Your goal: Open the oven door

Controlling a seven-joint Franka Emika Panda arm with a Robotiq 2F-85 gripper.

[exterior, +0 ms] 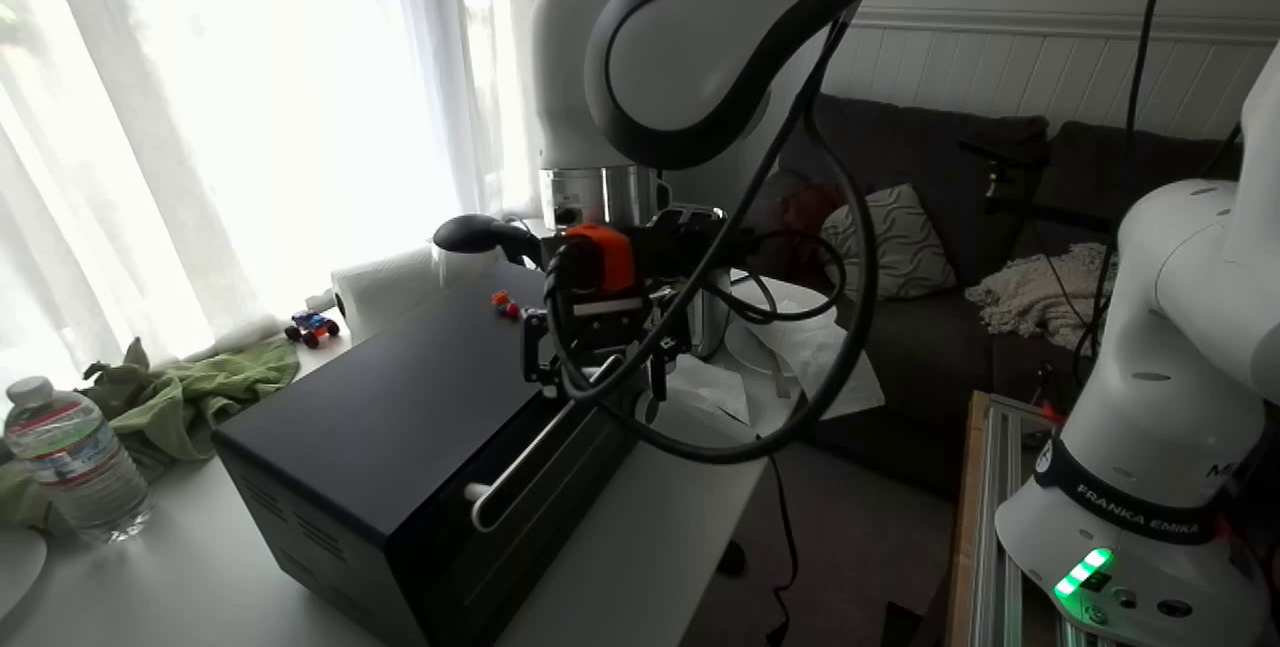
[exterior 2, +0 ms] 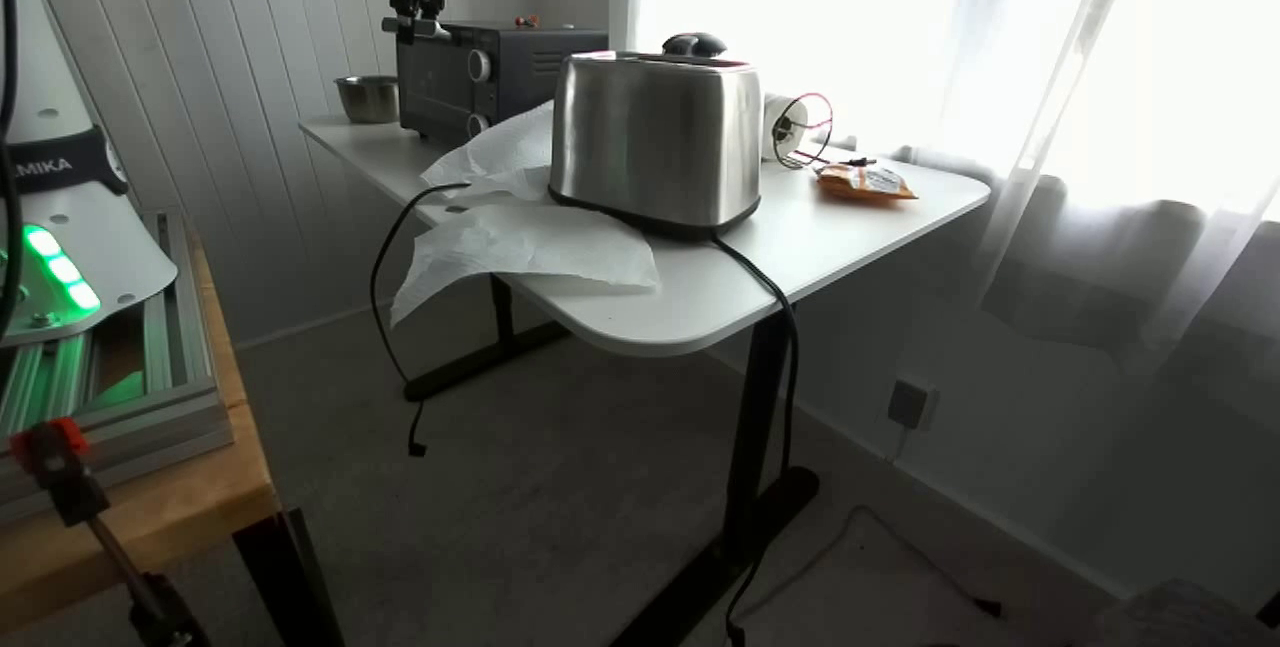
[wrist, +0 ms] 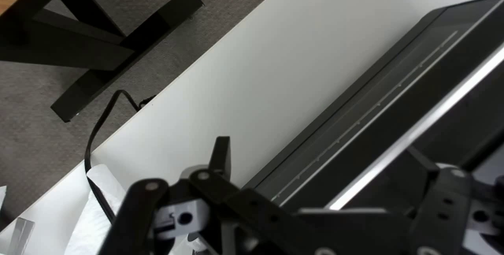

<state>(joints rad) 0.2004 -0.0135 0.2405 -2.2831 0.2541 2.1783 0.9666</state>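
Observation:
The oven door (exterior: pixel 535 517) is the dark glass front of the boxy black oven and appears shut. It also shows in an exterior view (exterior 2: pixel 430 87) and in the wrist view (wrist: pixel 393 125). Its long silver bar handle (exterior: pixel 545 437) runs along the upper part of the door. My gripper (exterior: pixel 600 382) is open over the far end of the handle. In the wrist view my gripper (wrist: pixel 321 148) has the handle (wrist: pixel 417 131) running between its spread fingers. Whether a finger touches the bar cannot be told. The gripper (exterior 2: pixel 416 17) is partly cut off at the top in an exterior view.
A silver toaster (exterior 2: pixel 655 137) and paper sheets (exterior 2: pixel 530 242) lie beyond the oven's knob side. A steel bowl (exterior 2: pixel 368 99) stands near the other end. A bottle (exterior: pixel 80 467), green cloth (exterior: pixel 215 392) and toy truck (exterior: pixel 312 329) are beside and behind the oven.

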